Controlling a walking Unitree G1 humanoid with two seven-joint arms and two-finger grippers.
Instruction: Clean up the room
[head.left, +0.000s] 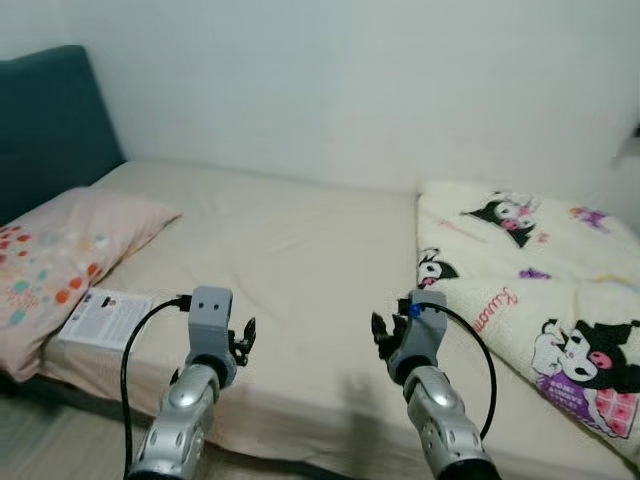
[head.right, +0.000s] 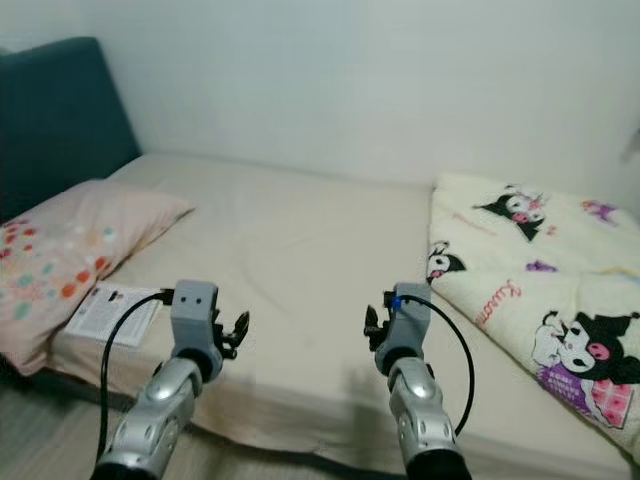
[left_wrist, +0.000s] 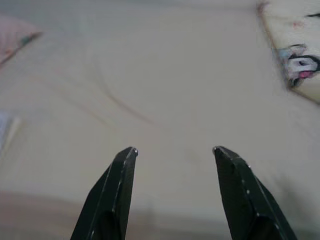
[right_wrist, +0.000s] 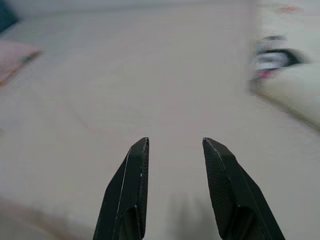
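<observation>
Here, blanket (head.left: 530, 290) lies just beside right hand (head.left: 385, 335), untouched.

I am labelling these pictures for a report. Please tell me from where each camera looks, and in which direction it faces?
Left eye view: on the head, facing forward and down at the bed; both silver arms show.
Right eye view: same head, same scene, with the pillow and blanket.
Left wrist view: looks along the open left gripper over the sheet.
Right wrist view: looks along the open right gripper.
All views share the bed and blanket.
</observation>
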